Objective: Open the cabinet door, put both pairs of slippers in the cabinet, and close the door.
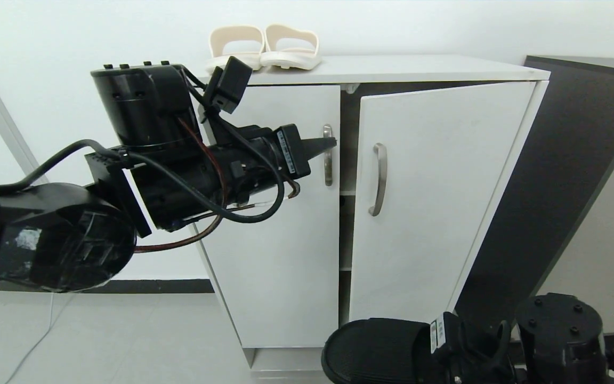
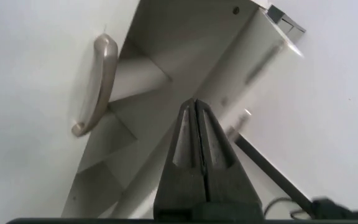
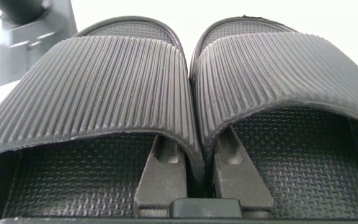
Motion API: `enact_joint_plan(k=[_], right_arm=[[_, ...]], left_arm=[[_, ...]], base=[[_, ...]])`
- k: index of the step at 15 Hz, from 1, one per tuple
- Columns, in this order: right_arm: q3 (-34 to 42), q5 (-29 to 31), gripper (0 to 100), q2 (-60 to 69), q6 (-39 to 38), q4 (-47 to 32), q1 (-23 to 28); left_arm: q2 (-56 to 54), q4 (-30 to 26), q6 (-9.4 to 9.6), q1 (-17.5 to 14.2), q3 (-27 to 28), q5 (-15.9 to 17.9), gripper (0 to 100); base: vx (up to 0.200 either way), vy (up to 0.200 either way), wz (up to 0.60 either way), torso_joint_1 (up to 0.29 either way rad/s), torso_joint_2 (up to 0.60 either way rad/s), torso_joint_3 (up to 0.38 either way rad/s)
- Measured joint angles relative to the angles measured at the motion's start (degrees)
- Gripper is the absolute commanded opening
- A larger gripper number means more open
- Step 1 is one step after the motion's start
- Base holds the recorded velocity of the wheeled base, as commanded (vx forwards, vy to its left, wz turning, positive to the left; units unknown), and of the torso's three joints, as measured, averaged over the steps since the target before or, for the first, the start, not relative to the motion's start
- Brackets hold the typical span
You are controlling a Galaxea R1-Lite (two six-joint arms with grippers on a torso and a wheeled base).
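Observation:
A white cabinet (image 1: 392, 68) has a shut left door (image 1: 280, 256) and a right door (image 1: 435, 202) standing ajar, with a dark gap (image 1: 347, 160) and shelves between them. My left gripper (image 1: 332, 143) is shut and empty, its tips by the left door's handle (image 1: 328, 165). In the left wrist view the shut gripper (image 2: 196, 109) points into the gap beside a metal handle (image 2: 95, 84). A cream pair of slippers (image 1: 264, 47) lies on the cabinet top. Low in front, my right gripper (image 3: 199, 163) is shut on the black slippers (image 3: 104, 81), pinching their inner edges together; the black slippers (image 1: 376, 346) sit near the cabinet's foot.
A dark panel (image 1: 568, 176) leans against the wall right of the cabinet. The right door's handle (image 1: 379, 178) faces me. Grey floor (image 1: 126, 341) lies open to the left of the cabinet, below a black baseboard (image 1: 152, 286).

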State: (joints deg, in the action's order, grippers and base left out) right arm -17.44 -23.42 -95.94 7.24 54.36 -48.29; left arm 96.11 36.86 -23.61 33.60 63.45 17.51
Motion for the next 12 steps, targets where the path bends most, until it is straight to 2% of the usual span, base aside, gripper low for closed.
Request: enact_joint_plan(k=[6, 10, 12], right_arm=[[1.0, 0.0, 0, 0.1, -0.4, -0.2, -3.5], [1.5, 0.0, 0, -0.1, -0.5, -0.2, -4.7], [1.6, 0.0, 0, -0.3, -0.4, -0.2, -4.8]], left_arm=[[6.9, -0.3, -0.26, 0.1, 7.4, -0.1, 0], [11.4, -0.5, -0.3, 0.6, 11.1, -0.1, 0], [12.6, -0.2, -0.13, 2.5, 11.5, -0.5, 0]], base=[[0.0, 0.0, 0.0, 0.0, 0.0, 0.0], [-0.2, 0.0, 0.0, 0.005, 0.0, 0.0], [-0.2, 0.0, 0.0, -0.005, 0.0, -0.002]])
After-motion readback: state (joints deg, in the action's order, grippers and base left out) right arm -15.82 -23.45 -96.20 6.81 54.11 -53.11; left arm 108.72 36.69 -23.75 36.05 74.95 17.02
